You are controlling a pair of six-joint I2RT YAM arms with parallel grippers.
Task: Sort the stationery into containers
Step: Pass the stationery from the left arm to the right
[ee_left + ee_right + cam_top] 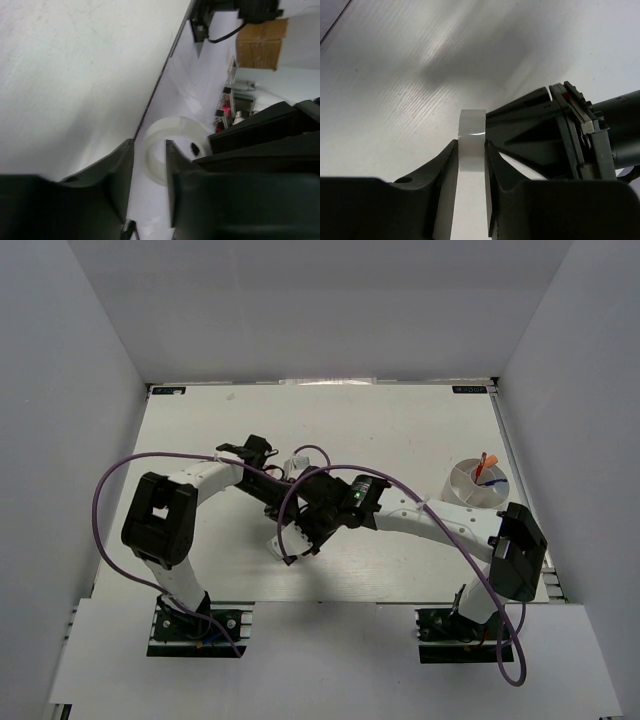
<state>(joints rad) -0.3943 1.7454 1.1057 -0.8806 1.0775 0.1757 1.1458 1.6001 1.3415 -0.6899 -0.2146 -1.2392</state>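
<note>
- White tape ring [471, 125] is seen edge-on in the right wrist view, clamped across its flat faces by the right pincer [471, 145]; both fingers are pressed against it.
- In the left wrist view the same ring [155, 162] is straddled by the left pincer [149, 145]: one finger is set inside the ring's hole and the other outside its wall.
- A thin strip of background is seen between the outer finger and the ring, so whether the left pincer is actually pinching it cannot be told.
- The ring is held up off the tabletop [400, 430], near its middle, where the left arm [160, 520] and the right arm [450, 525] are brought together from 9 and 3 o'clock.
- The ring itself cannot be picked out with certainty in the top view.
- The round white bowl [470, 502] is found at about 3 o'clock from the meeting point, well apart from it, near the tabletop's right edge.
- A white marker with orange cap [486, 462] is propped in the bowl, its cap raised toward 12 o'clock.
- A small blue item is also glimpsed inside the bowl, too small to be identified.
</note>
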